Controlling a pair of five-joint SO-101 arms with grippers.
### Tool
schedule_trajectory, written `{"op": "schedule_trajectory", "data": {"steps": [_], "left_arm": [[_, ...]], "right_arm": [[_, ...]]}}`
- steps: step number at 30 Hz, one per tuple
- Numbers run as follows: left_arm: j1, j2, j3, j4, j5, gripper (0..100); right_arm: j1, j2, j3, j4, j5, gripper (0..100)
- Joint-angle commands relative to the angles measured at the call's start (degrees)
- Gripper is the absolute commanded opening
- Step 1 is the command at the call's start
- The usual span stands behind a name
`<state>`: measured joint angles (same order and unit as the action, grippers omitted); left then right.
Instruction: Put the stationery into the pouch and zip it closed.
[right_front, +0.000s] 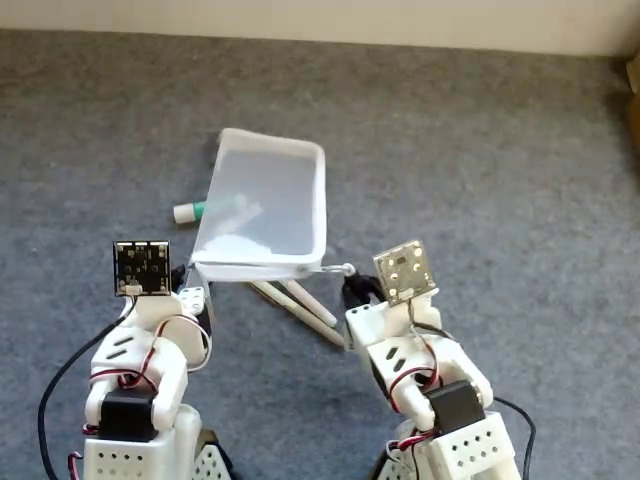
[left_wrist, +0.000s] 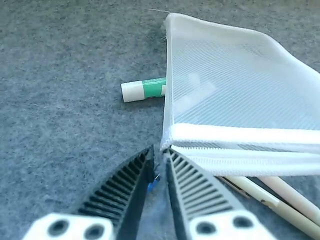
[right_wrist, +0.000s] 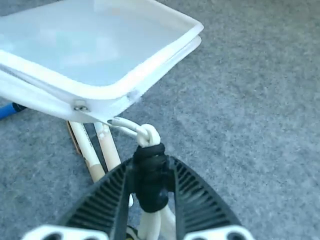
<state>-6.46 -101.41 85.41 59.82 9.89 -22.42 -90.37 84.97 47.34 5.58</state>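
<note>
The pouch (right_front: 265, 195) is in the middle of the mat (right_front: 480, 150), mouth edge toward the arms, strung between both claws.

State of the left claw (left_wrist: 159, 152): jaws all but shut at the pouch's left mouth corner, with the corner itself pinched between them. I read that as the grip. The right claw (right_wrist: 150, 165) is clamped on the black pull (right_wrist: 150, 182). A white cord (right_wrist: 137, 131) runs from it to the slider (right_wrist: 80, 106) at the right mouth corner.

Handling, my read: thin mesh, very light and floppy, with no stiffness except the zip tape along the mouth. It'll sag wherever it's not held and skid on the mat if pushed. The only sane holds are the corner and the pull. The tape needs to be taut between them, or the slider will likely bunch the mesh instead of running.

Stationery isn't in yet, as far as I can tell. The glue stick (left_wrist: 142, 90) lies on the mat at the pouch's left edge, one end tucked under it. The pencils (right_front: 305, 305) lie on the mat under the mouth edge, angled toward the right arm. Pale shapes show through the mesh; I can't tell if they're inside or underneath.

In the way:
- Both claws are occupied, so picking anything up means letting a corner go, and the mouth goes slack.
- The pencils are thin, round and flat on the mat, so they're likely to roll, and the pouch lip overhangs them.
- The glue stick looks smooth and round too; I'd grab it across the body.
</note>
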Motion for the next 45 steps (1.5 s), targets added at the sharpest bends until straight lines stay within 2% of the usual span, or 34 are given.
{"op": "schedule_trajectory", "data": {"steps": [1,7,12,15,25,32,36,41,45], "left_arm": [[-2.33,-0.66,-0.40,-1.41,-1.76,5],[-0.48,-0.57,1.54,-4.13,-4.13,6],[0.57,-0.57,5.93,-8.53,-3.69,24],[0.92,-0.57,6.46,-9.32,-3.69,26],[6.55,-0.57,6.81,-10.81,-4.04,24],[7.25,-0.48,11.82,-18.81,-4.22,24],[7.25,-0.57,11.82,-18.99,-4.22,23],[7.52,-0.57,11.82,-18.99,-9.76,9],[7.52,-0.57,11.38,-18.99,-10.20,0]], "right_arm": [[-0.75,-0.75,-5.76,2.42,0.62,0.5],[-5.41,-0.75,-17.54,16.04,0.62,0.5],[-5.76,-0.75,-22.02,18.59,0.70,0.5],[-5.76,-0.75,-21.85,19.21,3.78,0.5],[-12.35,-0.75,-22.37,23.43,4.66,0.5],[-12.35,-0.84,-22.55,23.52,4.57,0.5],[-12.18,-2.24,-24.66,23.60,4.57,0.5],[-12.35,-10.33,-25.01,24.57,4.84,0.5],[-12.26,-13.67,-24.40,23.87,5.01,0.5]]}}
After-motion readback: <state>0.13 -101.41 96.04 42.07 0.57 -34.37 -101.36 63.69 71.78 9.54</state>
